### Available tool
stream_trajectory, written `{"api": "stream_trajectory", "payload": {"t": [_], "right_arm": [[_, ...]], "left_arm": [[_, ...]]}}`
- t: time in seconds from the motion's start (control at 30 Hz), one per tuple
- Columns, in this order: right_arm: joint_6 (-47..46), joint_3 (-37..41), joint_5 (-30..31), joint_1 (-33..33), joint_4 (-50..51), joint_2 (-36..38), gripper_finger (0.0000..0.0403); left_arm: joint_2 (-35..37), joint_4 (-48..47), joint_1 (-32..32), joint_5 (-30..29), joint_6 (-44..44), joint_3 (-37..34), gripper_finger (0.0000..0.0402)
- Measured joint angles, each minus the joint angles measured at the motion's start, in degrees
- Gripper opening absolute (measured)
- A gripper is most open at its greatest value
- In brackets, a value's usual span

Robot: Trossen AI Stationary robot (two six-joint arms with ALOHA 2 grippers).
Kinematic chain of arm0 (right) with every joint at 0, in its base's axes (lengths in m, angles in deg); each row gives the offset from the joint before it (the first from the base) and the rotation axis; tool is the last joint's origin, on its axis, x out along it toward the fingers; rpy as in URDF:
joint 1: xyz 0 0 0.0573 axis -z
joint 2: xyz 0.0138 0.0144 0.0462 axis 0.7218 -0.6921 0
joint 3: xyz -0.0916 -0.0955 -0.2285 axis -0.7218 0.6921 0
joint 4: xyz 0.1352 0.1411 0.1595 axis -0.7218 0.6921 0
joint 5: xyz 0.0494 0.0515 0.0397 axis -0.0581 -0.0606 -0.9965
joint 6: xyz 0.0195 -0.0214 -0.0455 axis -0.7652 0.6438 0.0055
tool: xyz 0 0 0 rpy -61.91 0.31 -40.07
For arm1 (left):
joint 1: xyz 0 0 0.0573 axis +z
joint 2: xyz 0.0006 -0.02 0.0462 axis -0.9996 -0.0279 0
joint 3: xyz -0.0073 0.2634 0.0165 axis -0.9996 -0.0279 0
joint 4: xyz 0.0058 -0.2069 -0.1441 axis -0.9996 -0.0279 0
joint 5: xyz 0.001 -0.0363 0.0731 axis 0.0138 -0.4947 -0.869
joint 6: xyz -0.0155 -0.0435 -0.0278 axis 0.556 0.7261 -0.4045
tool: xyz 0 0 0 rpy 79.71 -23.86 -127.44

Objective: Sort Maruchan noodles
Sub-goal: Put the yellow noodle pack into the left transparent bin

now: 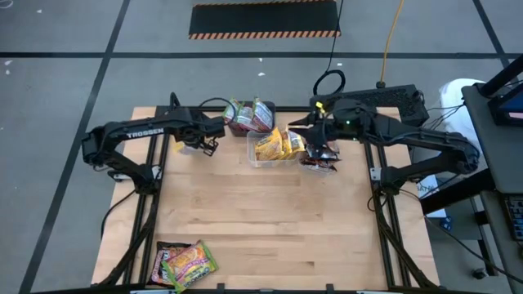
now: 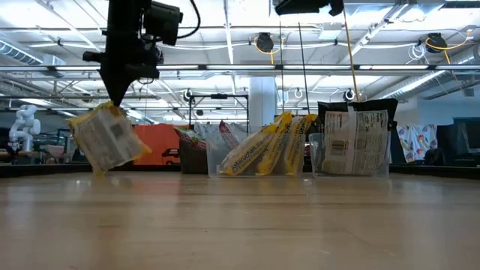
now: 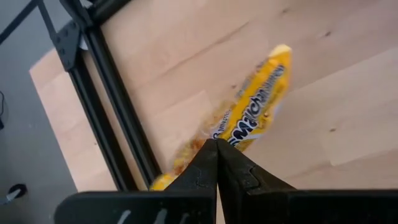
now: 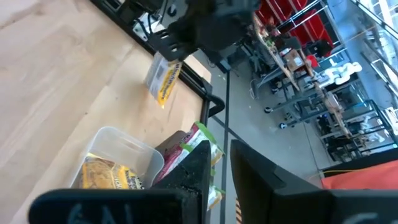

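Note:
My left gripper (image 3: 217, 144) is shut on a yellow noodle packet (image 3: 256, 102) at the table's far left (image 1: 187, 146); the low view shows the packet (image 2: 109, 139) hanging under the gripper (image 2: 114, 99). Right of it, a clear tub (image 1: 263, 160) holds more yellow packets (image 2: 264, 148) standing on edge. A dark box (image 1: 248, 128) behind the tub holds green-edged packets (image 1: 260, 115). My right gripper (image 4: 221, 160) is open and hovers high over the back edge of the clear tub, left of dark packets (image 2: 355, 141) in another tub (image 1: 320, 164). A few loose packets (image 1: 185, 262) lie at the near left edge. My left gripper pinches the yellow packet by an edge (image 3: 225, 135) between its two fingertips, coming from above and pointing down. The packet hangs tilted below the fingers (image 2: 112, 94), lifted clear of the table.
The left arm's black frame rails (image 3: 112, 106) run close beside the held packet. The three containers stand in a row along the far edge. The middle and near right of the wooden table (image 1: 278, 220) are bare. Cables and a workshop room lie beyond the table.

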Motion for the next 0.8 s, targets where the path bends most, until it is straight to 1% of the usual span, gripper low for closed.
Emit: {"api": "stream_trajectory", "payload": {"t": [0.23,0.67,0.8], "right_arm": [[0.08,0.0,0.0,-0.51,-0.15,-0.53,0.0059],[0.08,0.0,0.17,-0.51,-0.08,-0.5,0.0059],[0.08,0.0,0.21,-0.51,0.17,-0.5,0.0059]], "left_arm": [[0.0,-2.9,-0.76,-0.53,-0.26,6.04,0.0],[0.02,-2.82,-4.02,-0.92,-0.35,17.92,0.0],[0.04,-1.21,-5.41,-0.57,-0.35,21.4,0.0]]}}
